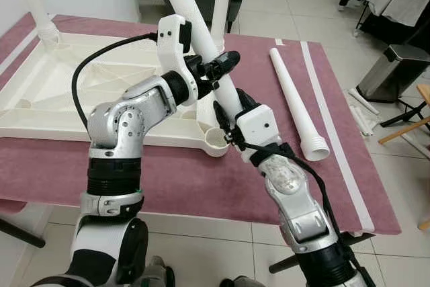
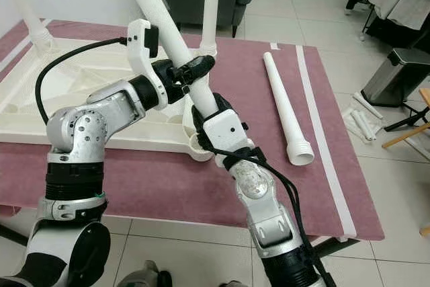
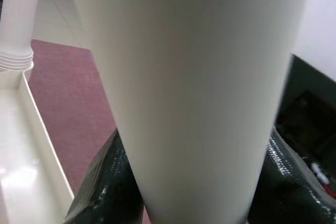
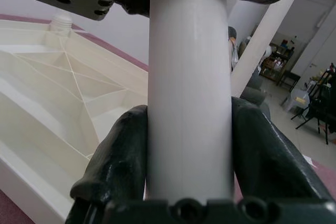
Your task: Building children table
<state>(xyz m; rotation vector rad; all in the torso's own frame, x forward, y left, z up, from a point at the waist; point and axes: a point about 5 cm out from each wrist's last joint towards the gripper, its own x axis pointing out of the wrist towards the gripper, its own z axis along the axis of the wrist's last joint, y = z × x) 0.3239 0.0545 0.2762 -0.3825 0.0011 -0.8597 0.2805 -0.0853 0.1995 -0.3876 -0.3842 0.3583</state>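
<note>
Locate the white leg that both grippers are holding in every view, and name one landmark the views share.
Left eye view: held leg slants from top centre down to the tabletop's near corner socket.
Right eye view: same slant, centre.
Left wrist view: broad white column between the left gripper fingers.
Right wrist view: upright column clamped by the right gripper.
Shared landmark: upturned cream tabletop, on the maroon cloth.

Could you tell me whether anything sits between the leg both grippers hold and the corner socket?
Nothing visible does. The left gripper and right gripper clamp the white leg, whose lower end hangs just above the open corner socket of the tabletop.
</note>
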